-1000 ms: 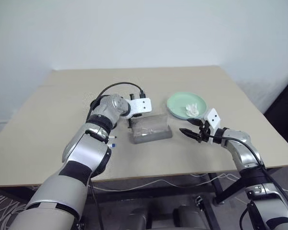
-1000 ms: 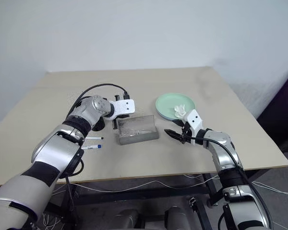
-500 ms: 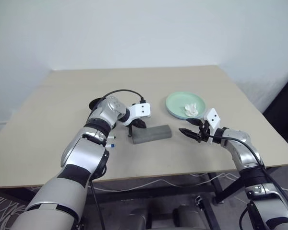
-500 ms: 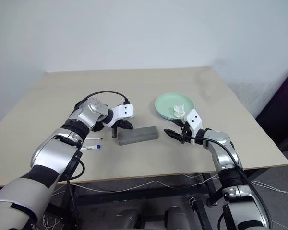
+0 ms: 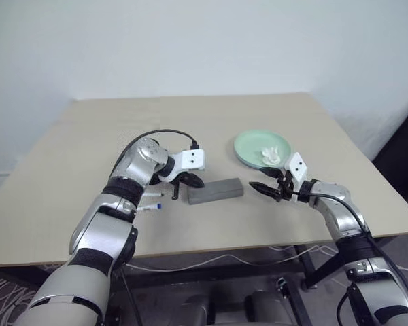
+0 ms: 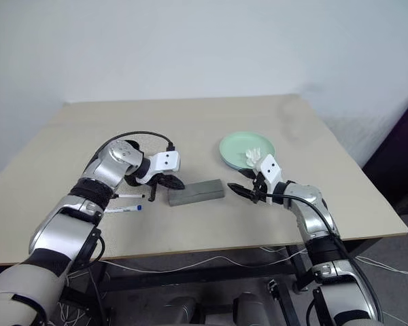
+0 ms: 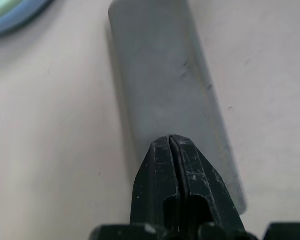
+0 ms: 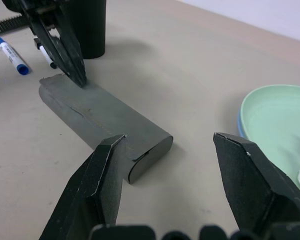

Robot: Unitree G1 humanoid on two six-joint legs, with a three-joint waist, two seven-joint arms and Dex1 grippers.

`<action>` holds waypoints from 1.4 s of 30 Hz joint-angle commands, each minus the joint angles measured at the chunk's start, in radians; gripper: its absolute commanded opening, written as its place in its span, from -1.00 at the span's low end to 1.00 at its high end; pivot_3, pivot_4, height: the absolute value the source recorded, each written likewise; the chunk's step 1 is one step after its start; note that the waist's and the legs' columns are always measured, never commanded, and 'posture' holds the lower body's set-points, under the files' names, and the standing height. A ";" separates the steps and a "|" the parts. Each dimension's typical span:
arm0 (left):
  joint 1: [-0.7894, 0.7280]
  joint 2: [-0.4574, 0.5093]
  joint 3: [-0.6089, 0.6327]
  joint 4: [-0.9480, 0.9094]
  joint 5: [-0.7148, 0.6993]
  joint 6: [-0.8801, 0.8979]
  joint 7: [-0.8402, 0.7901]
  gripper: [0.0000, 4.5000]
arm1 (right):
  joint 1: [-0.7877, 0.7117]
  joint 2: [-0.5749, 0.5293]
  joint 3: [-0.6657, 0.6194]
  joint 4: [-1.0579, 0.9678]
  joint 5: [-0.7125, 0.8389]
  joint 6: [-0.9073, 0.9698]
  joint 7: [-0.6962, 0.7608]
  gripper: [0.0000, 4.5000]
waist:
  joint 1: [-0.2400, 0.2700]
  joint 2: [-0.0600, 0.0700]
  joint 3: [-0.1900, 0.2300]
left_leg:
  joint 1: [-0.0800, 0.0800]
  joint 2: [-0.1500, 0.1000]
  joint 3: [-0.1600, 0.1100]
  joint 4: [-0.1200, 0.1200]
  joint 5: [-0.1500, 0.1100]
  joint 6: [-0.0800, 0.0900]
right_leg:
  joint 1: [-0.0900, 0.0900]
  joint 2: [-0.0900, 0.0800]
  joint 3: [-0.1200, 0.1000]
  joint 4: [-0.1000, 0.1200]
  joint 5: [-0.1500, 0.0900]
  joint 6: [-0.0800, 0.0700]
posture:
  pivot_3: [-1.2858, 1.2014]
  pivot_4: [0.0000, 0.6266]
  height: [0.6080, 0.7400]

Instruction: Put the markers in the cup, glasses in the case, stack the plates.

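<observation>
The grey case (image 5: 215, 189) lies with its lid down in the middle of the table; the glasses are hidden. My left gripper (image 5: 192, 181) is shut and empty, with its tips at the case's left end (image 8: 82, 82). My right gripper (image 5: 261, 180) stands open and empty just off the case's right end. The mint green plate (image 5: 255, 144) sits on the light blue plate (image 8: 239, 125) at the right. Two markers, one with a black cap (image 6: 127, 196) and one with a blue cap (image 6: 124, 209), lie left of the case. The black cup (image 8: 85, 25) stands behind my left wrist.
A small white lumpy object (image 5: 272, 155) lies on the green plate. The table's front edge (image 5: 211, 250) runs close below the case and the markers. Bare tabletop (image 5: 190, 115) stretches behind the case to the far edge.
The case's lid, raised a second ago, has come down flat. My left gripper drew back from the lid to the case's left end and turned. The right arm has kept still.
</observation>
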 commanded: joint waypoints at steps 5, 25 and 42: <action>0.040 0.269 -0.061 -0.274 -0.162 0.038 -0.217 -0.99 | -0.038 0.003 -0.005 0.004 0.004 -0.017 0.013 0.34 | -0.005 0.001 0.000 | 0.001 0.000 0.001 -0.002 0.000 0.000 | -0.001 0.000 0.001 0.000 0.000 -0.001 | 0.03 -1.00 1.00; 0.049 0.467 -0.400 -0.120 -0.209 -0.046 -0.217 0.17 | -0.077 0.033 0.011 0.054 -0.001 -0.035 0.020 0.34 | 0.002 0.001 0.000 | 0.001 0.000 0.000 -0.001 0.000 0.000 | -0.002 0.001 0.001 0.000 0.000 -0.001 | 0.03 -1.00 1.00; 0.030 0.325 -0.292 0.090 0.008 -0.157 -0.162 0.17 | -0.079 0.019 0.007 0.045 0.004 -0.019 0.026 0.34 | 0.002 0.001 0.000 | 0.001 0.000 0.000 0.000 0.000 0.000 | -0.001 0.001 0.001 0.001 0.000 -0.001 | 0.03 -1.00 1.00</action>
